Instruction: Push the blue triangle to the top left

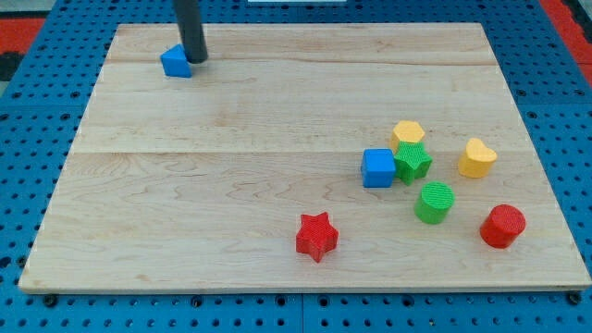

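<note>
The blue triangle [175, 61] lies near the board's top left corner. My dark rod comes down from the view's top, and my tip [195, 59] rests on the board right against the triangle's right side. The rest of the triangle is in plain sight.
The wooden board [231, 185] sits on a blue perforated surface. At the right stand a blue cube [377, 167], a green star [413, 163], a yellow hexagon [408, 134], a yellow heart [477, 158], a green cylinder [434, 203] and a red cylinder [502, 227]. A red star [316, 236] lies at bottom middle.
</note>
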{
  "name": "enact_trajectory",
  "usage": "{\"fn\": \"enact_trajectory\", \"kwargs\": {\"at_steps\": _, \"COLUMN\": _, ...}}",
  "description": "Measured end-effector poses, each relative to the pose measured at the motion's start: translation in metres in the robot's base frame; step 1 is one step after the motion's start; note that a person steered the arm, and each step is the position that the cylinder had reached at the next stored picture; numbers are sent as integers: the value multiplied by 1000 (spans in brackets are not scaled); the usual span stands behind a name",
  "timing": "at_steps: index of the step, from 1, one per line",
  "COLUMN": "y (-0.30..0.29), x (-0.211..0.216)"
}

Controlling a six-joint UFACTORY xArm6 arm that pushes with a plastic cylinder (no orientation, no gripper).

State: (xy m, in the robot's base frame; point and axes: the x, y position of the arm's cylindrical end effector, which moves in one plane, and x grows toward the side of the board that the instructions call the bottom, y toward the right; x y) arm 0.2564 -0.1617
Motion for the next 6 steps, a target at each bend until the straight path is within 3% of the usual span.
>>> {"fn": "enact_trajectory", "kwargs": {"at_steps": 1, "y": -19, "x": -11}}
{"fn": "enact_trajectory", "kwargs": {"at_steps": 3, "y": 41, "x": 48}}
{"fn": "enact_trajectory", "kwargs": {"at_steps": 4, "y": -2, "x": 51}}
{"fn": "enact_trajectory", "kwargs": {"at_steps": 6, "y": -25, "x": -8}}
